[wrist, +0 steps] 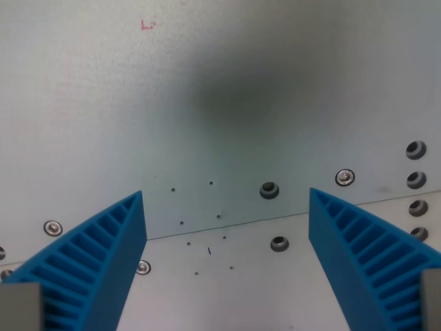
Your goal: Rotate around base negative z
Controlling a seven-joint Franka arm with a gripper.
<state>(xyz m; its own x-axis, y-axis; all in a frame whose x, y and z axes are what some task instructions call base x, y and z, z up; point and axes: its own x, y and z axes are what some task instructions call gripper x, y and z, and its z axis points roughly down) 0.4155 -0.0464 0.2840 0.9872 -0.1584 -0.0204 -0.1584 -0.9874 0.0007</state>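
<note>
End effector (227,227): blue ribbed fingers (103,255) spread wide, holding nothing. Beneath: bare metal counter (227,83), seam and screw holes. Advice: rotate steadily, height constant.

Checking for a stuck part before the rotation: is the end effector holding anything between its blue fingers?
No: the end effector is open, and only the bare metal plate shows between its blue fingers.

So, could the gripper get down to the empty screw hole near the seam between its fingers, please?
Probably yes: the gripper is open, and nothing lies over the screw hole between the blue fingers.
</note>
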